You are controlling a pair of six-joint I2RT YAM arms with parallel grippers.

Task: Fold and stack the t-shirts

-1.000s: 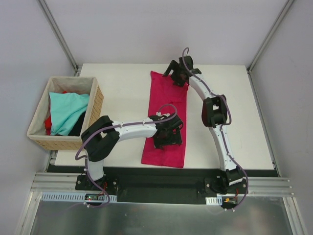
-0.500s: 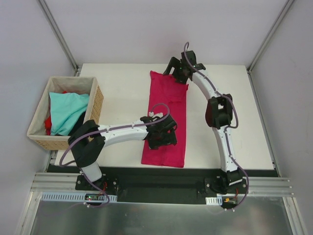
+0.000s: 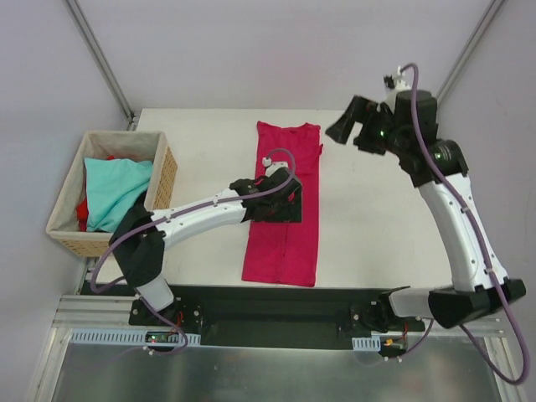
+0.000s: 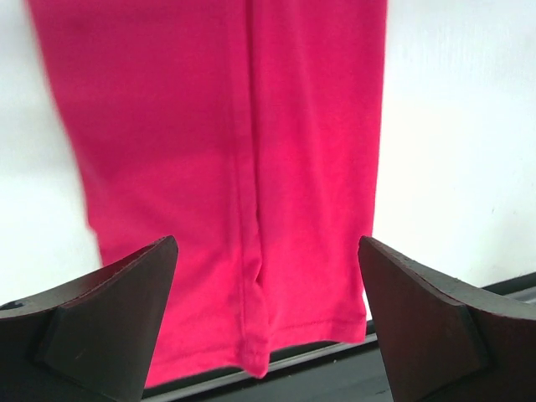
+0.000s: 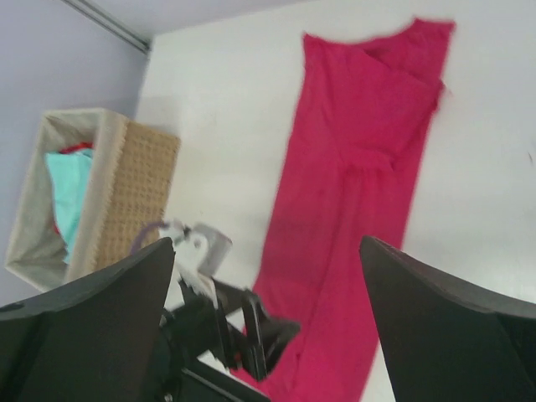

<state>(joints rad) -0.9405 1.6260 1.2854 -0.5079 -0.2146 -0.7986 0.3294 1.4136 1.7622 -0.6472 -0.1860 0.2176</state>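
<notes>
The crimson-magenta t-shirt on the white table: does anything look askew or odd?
Slightly. The crimson-magenta t-shirt lies as a long strip, a little slanted on the white table, and a small flap pokes past its edge at the far end.

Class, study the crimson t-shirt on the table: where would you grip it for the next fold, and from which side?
Take the crimson t-shirt by its near hem corners, coming down from above at the near side. It lies flat as a long narrow strip running near to far, so that free short edge likely folds toward the collar.
</notes>
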